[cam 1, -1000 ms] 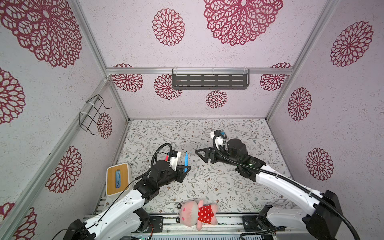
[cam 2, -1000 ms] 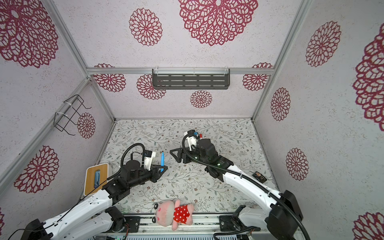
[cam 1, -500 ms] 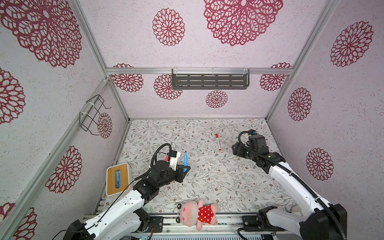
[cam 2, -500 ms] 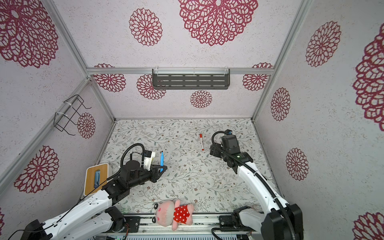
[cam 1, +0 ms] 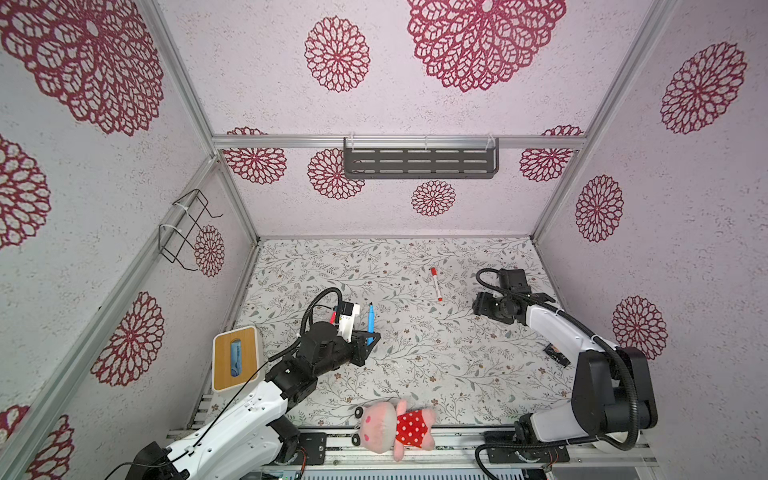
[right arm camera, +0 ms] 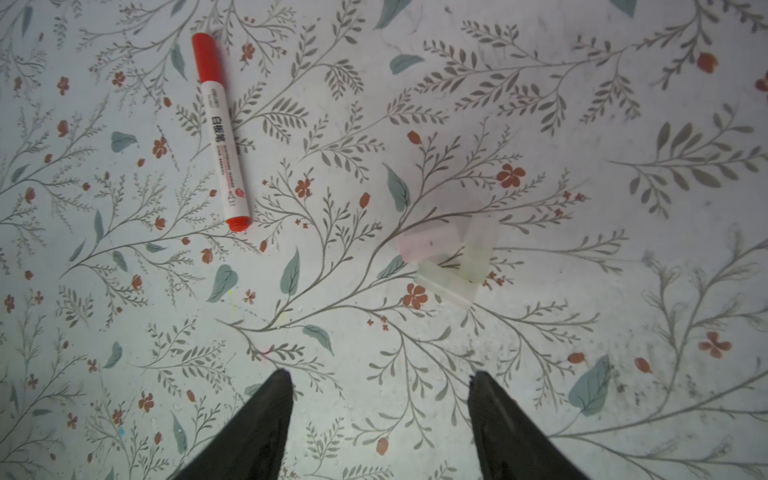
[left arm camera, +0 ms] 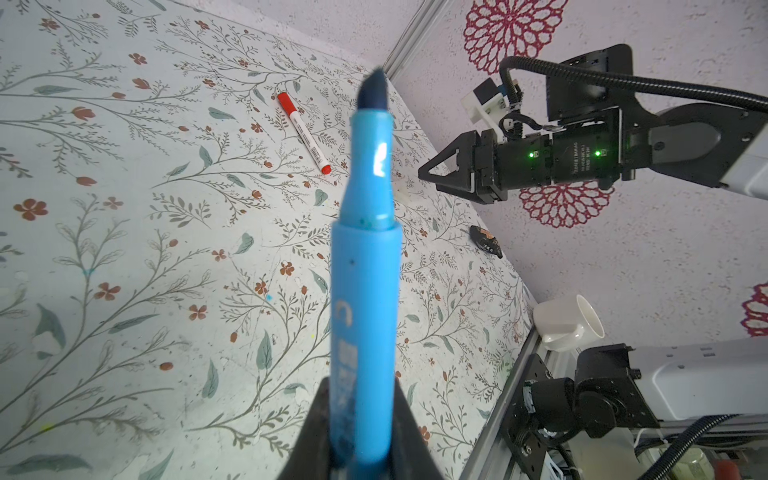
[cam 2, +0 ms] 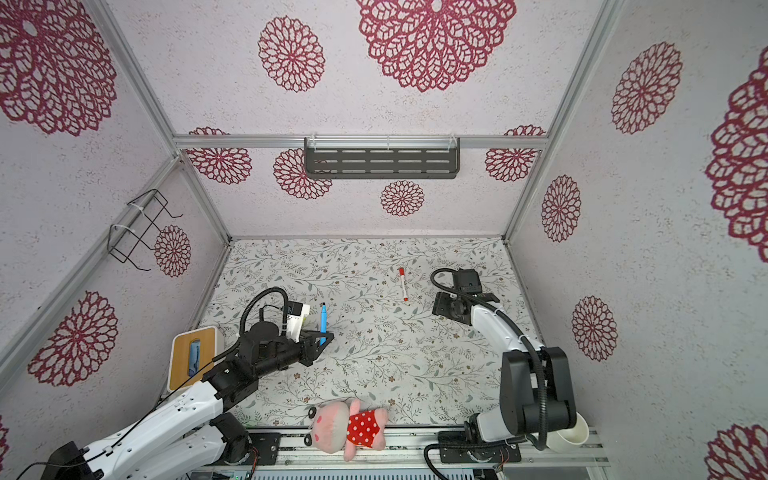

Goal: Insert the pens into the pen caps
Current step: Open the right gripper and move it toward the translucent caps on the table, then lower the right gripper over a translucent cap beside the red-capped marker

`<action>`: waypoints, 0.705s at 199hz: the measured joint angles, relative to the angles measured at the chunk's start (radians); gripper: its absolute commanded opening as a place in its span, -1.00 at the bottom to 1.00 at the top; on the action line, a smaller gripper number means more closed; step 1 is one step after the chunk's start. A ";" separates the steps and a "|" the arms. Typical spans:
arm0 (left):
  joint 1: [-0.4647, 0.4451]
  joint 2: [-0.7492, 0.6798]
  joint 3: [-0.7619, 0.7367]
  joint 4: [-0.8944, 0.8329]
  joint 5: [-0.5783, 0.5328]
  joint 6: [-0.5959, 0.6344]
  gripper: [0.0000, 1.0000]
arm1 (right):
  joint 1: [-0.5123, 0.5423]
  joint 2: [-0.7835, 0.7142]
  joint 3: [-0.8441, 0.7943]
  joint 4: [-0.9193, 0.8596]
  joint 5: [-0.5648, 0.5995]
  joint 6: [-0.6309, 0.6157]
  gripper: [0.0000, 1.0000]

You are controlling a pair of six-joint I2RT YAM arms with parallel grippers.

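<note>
Blue pen [left arm camera: 365, 291], uncapped, is clamped in left tool [left arm camera: 361, 386]. Right tool [right arm camera: 380, 378] is spread, empty; three caps [right arm camera: 446, 257] are seen ahead.

The walls [cam 1: 415, 104] are pale pink with big dark red flower shapes. Shiny metal bars [cam 1: 291, 142] run along the corners. A dark shelf [cam 1: 419, 163] hangs on the back wall, and a wire basket [cam 1: 185, 226] hangs on the left one. The floor [cam 1: 415, 353] has little leaves and flowers.

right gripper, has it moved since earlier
Yes. The right gripper swung rightward, from below the left part of the dark slotted wall shelf to below its right end.
</note>
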 measured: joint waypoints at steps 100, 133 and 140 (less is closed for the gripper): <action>0.000 -0.039 -0.016 -0.011 -0.016 0.000 -1.00 | -0.029 0.182 0.092 0.032 -0.065 -0.068 0.35; 0.000 -0.045 -0.026 -0.012 -0.026 0.000 -1.00 | -0.029 0.193 0.105 0.036 -0.069 -0.069 0.35; 0.000 -0.045 -0.029 -0.015 -0.027 0.000 -1.00 | -0.029 0.196 0.105 0.036 -0.070 -0.070 0.35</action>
